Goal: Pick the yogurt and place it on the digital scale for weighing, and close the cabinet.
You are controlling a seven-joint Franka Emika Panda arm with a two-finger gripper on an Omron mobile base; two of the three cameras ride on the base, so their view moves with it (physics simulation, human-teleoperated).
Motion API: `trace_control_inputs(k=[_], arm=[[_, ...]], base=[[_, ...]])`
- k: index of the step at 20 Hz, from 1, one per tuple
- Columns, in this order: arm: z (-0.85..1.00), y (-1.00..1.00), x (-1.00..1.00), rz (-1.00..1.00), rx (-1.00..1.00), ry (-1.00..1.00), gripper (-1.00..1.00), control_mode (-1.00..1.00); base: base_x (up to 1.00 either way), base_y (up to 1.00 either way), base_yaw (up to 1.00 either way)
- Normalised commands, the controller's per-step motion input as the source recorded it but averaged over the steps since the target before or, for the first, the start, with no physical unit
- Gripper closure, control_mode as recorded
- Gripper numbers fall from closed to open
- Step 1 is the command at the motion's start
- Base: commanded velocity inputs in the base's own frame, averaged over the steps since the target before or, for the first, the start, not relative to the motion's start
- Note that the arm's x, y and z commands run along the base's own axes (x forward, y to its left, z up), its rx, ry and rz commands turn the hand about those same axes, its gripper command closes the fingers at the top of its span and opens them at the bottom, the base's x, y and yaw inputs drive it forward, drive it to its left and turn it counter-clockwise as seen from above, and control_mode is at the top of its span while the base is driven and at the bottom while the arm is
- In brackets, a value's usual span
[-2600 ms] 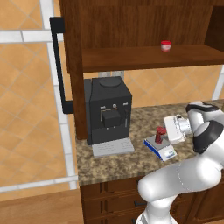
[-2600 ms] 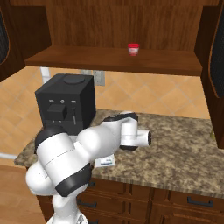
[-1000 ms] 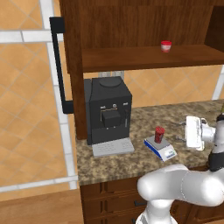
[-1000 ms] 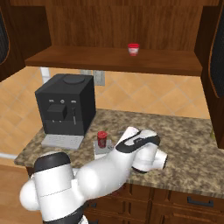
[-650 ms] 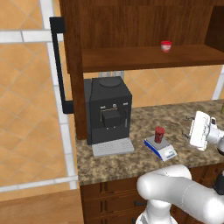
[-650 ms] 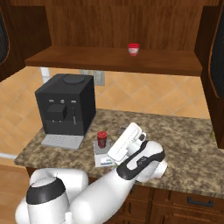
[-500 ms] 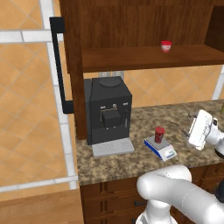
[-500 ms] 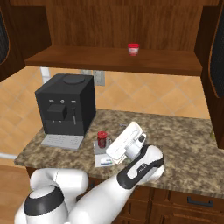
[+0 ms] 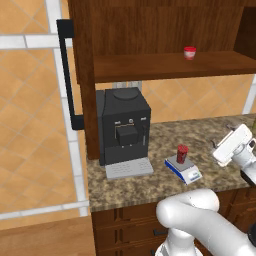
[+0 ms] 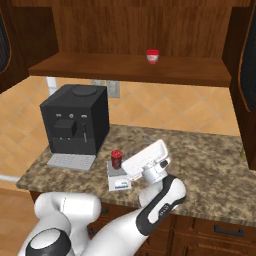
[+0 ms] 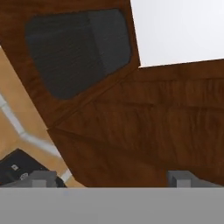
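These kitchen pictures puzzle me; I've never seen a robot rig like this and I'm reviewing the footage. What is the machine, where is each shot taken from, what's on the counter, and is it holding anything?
It is a rendered kitchen with a white robot arm on a driving base. Two cameras sit behind the arm, left and right; a third rides on the hand. On the stone counter stand a black coffee machine and a small digital scale, with the dark red yogurt on it. A white cup with a red top sits on the shelf of the cabinet, whose doors hang open. The gripper holds nothing; the hand view faces a cabinet door.
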Motion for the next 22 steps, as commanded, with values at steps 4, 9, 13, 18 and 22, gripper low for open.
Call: trace_control_inputs(k=[4, 9, 13, 18, 22], arm=[[0.22, -0.58, 0.00, -0.16, 0.05, -0.19, -1.00, -1.00], [0.00, -0.69, 0.00, -0.17, 0.00, -0.06, -1.00, -1.00], [0.00, -0.68, 0.00, -0.10, 0.01, -0.01, -1.00, -1.00], [0.04, -0.54, -0.03, -0.14, 0.01, 0.00, -1.00, -1.00], [0.00, -0.84, 0.00, -0.09, 0.08, 0.00, -1.00, -1.00]], base=[[0.00, 0.00, 0.00], [0.00, 0.00, 0.00], [0.00, 0.00, 0.00], [0.00, 0.00, 0.00], [0.00, 0.00, 0.00]])
